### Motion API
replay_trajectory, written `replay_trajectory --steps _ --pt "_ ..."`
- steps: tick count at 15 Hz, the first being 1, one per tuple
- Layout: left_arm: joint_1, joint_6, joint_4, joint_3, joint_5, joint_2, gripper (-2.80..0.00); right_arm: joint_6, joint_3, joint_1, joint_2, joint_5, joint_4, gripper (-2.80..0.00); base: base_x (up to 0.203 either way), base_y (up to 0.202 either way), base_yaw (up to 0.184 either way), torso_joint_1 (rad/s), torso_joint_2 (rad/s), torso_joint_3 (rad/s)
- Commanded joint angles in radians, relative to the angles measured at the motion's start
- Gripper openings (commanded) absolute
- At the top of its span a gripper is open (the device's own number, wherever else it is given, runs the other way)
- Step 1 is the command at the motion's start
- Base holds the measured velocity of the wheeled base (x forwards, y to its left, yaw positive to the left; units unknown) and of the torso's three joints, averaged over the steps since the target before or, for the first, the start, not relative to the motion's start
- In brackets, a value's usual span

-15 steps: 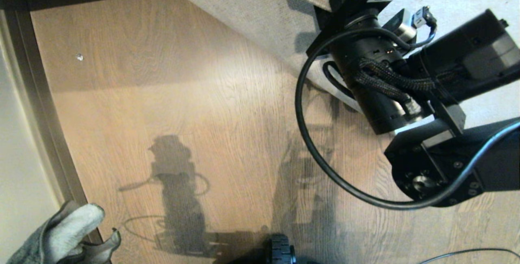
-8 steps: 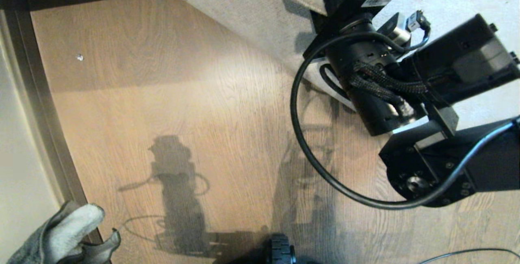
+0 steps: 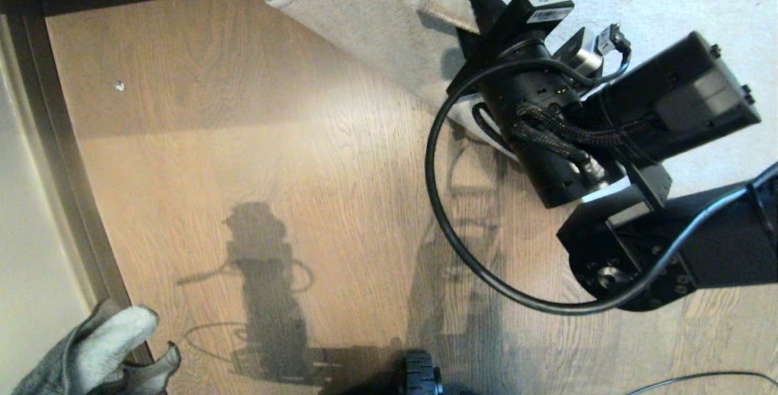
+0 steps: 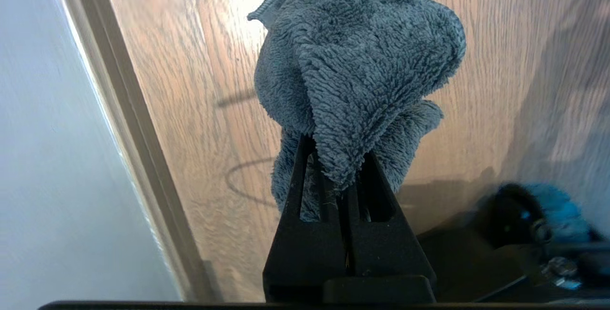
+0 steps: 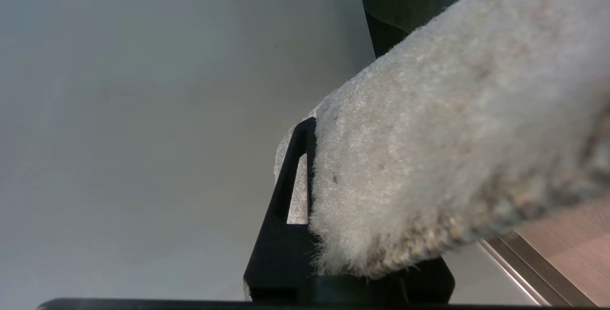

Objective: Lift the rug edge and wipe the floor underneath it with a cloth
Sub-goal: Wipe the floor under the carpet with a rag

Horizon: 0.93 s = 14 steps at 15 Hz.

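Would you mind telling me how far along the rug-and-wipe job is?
Done: the right tool has pinched the rug edge, folding it up off the floor. In hand: the left tool grips the cloth, low left. Left: wiping the floor.

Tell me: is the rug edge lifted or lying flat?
Lifted: the right gripper pinches the rug edge, its pale underside turned up above the floor.

dark strip (image 3: 67, 158) along the pale wall (image 3: 24, 243), small white speck (image 3: 119, 85) far from the tool, thin black cord (image 3: 699, 377) low down
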Motion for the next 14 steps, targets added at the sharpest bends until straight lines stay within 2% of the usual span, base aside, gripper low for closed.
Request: replay_trajectory --steps 1,10,13,14 --pt "0.0 0.022 -0.001 0.0 -0.006 0.0 -2.8 0.008 -0.001 -0.001 0.002 0.0 -0.01 -2.8 0.0 0.0 0.0 0.0 0.0 0.0" --pt "0.0 0.01 -0.001 0.0 -0.005 0.0 -2.8 0.007 0.007 0.001 0.014 -0.002 -0.01 -2.8 0.0 0.0 0.0 0.0 0.0 0.0" --pt "0.0 -0.073 0.002 0.0 0.014 0.0 -2.8 0.007 0.001 0.001 0.017 0.005 -0.009 -2.8 0.0 0.0 0.0 0.0 0.0 0.0" --pt "0.0 -0.07 0.002 0.0 0.014 0.0 -2.8 0.006 0.004 0.001 0.017 0.016 -0.01 -2.8 0.0 0.0 0.0 0.0 0.0 0.0"
